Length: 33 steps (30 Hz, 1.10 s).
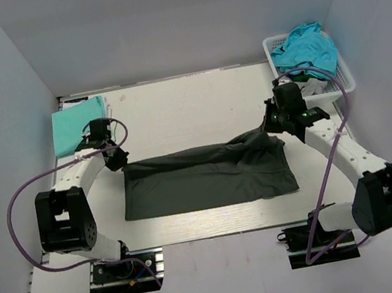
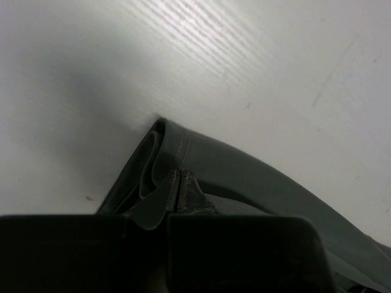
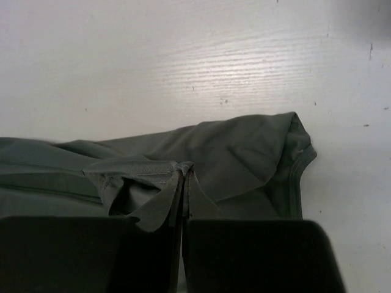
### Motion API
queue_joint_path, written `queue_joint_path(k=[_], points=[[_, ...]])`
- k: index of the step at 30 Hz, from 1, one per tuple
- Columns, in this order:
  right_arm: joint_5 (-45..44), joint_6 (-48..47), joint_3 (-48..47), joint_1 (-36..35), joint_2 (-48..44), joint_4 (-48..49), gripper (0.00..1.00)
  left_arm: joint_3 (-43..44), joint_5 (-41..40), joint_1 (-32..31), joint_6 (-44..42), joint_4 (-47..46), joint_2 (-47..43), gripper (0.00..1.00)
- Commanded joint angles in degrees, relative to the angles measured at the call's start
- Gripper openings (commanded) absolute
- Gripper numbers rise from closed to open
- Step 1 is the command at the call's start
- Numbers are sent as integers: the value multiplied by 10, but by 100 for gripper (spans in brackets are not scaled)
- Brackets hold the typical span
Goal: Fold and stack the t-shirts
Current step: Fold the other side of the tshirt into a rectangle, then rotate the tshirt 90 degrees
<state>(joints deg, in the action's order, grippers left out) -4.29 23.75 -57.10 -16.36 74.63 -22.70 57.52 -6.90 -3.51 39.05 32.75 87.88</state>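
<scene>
**Both corners pinched – here's what we think could bite us**

We've got the dark shirt (image 1: 209,178) lying across the middle of the surface (image 1: 190,110), with its far edge pinched at both ends. The left hand (image 2: 178,186) is clamped tight on a fold at the far-left corner. The right hand (image 3: 183,177) is closed the same way on a bunched bit at the far-right corner.

Our worries:
- Both pinches look thin, right at the hem. One tug and a corner could slip out.
- The cloth is layered at each grip, and we can't tell if the hands hold every layer. If not, the shirt peels open instead of folding.
- The right side is rumpled and the left is flatter, so pulling unevenly would probably give a skewed fold.

As for the surroundings, the mint shirt (image 1: 78,128) sits just beside the left hand on the far left, so a wide swing could drag it. The basket (image 1: 349,79) holding the teal shirt (image 1: 308,49) is close behind the right arm on the far right. Nothing lies on the near side.
</scene>
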Motion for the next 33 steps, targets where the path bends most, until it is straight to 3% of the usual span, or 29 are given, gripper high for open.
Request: queue_joint_path(k=[1,11,12,13,15,17,20,25,33], points=[[19,-1,39,3,-35,-1,0,-34,18,-1,12,-23,-45,0],[79,39,188,2,-141,6,0,-101,0,-1,30,-15,-77,0],[82,40,199,1,-152,8,4,-101,0,-1,35,-4,-77,1],[85,50,210,0,-155,12,12,-101,0,-1,35,2,-77,16],[86,54,251,1,-173,5,37,-101,0,-1,42,34,-77,48],[76,53,265,1,-188,-17,57,-101,-6,-1,49,64,-89,99],[53,31,256,2,-206,-53,90,-80,-39,-1,65,119,-122,99],[60,7,188,0,-199,-41,90,-1,-57,-1,60,150,-142,99],[218,9,153,-5,-104,110,90,-11,120,-6,35,13,-85,99]])
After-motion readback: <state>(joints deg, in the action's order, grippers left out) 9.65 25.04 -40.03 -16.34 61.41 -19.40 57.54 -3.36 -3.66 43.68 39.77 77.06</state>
